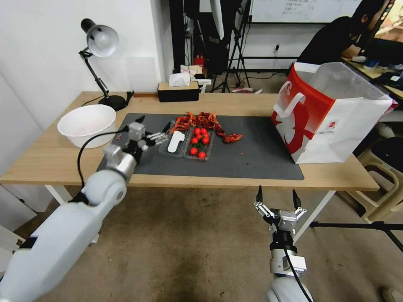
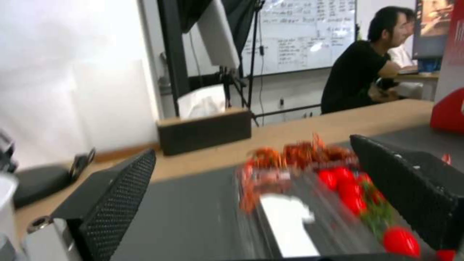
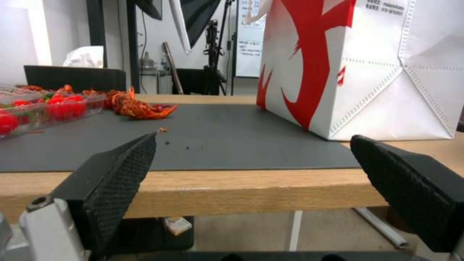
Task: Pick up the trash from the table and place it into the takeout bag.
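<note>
The table carries a dark grey mat. On the mat lies trash: a clear plastic tray with red cherry tomatoes and a white piece, a heap of red crayfish shells, and one loose shell. A round pale bowl sits to the left of the mat. The red-and-white takeout bag stands upright on the right. My left gripper hovers open at the tray's left end, the tray lying just ahead of its fingers. My right gripper hangs open just in front of the table's front edge, facing the bag.
A desk lamp stands at the back left and a black tissue box at the back middle. Bare mat lies between the shells and the bag. Tripods stand behind the table, and chairs to its right.
</note>
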Controlling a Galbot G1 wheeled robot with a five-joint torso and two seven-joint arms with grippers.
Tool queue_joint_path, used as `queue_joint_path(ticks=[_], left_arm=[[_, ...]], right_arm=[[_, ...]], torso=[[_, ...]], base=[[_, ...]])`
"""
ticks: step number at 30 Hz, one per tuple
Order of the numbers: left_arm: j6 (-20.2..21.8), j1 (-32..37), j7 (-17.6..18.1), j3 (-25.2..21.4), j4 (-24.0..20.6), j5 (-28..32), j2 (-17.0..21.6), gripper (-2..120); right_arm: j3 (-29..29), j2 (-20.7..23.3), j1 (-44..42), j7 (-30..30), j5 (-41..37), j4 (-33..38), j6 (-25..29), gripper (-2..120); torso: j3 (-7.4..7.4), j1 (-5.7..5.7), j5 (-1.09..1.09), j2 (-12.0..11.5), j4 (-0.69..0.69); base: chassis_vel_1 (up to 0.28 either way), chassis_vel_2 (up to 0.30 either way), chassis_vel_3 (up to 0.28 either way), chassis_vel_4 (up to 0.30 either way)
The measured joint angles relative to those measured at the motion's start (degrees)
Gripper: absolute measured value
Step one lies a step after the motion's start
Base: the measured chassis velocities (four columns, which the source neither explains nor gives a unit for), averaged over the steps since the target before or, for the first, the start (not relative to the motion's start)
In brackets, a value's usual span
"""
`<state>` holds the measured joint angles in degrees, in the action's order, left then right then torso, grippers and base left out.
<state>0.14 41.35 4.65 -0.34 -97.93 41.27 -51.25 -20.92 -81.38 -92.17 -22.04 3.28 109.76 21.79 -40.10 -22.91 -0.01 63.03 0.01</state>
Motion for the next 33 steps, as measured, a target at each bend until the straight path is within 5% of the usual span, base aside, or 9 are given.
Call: queue_joint_path(ticks=[6,16,33], left_arm=[[-1.80,11.82,0.89,-8.53,-6.00,-4.81,1.02,100],[-4.72,27.67,2.06,-18.01,-10.68,-12.38,-3.91,100],[-7.39,37.28,2.06,-24.52,-12.28,-16.05,-6.50,100]], right_arm=[[0.16,0.12,-0.09,0.01,0.12,-0.01,-0.11,100],[-0.12,0.10,-0.66,-0.11,0.14,0.43,0.07,100],[-0.19,-0.09,-0.60,-0.20,0.14,0.48,0.21,100]], torso=[[0.00,0.00,0.01,0.00,-0.01],[0.00,-0.01,0.02,0.00,-0.01],[0.00,-0.01,0.03,0.00,0.00]], base=[[0.000,0.000,0.000,0.000],[0.000,0.000,0.000,0.000],[0.000,0.000,0.000,0.000]])
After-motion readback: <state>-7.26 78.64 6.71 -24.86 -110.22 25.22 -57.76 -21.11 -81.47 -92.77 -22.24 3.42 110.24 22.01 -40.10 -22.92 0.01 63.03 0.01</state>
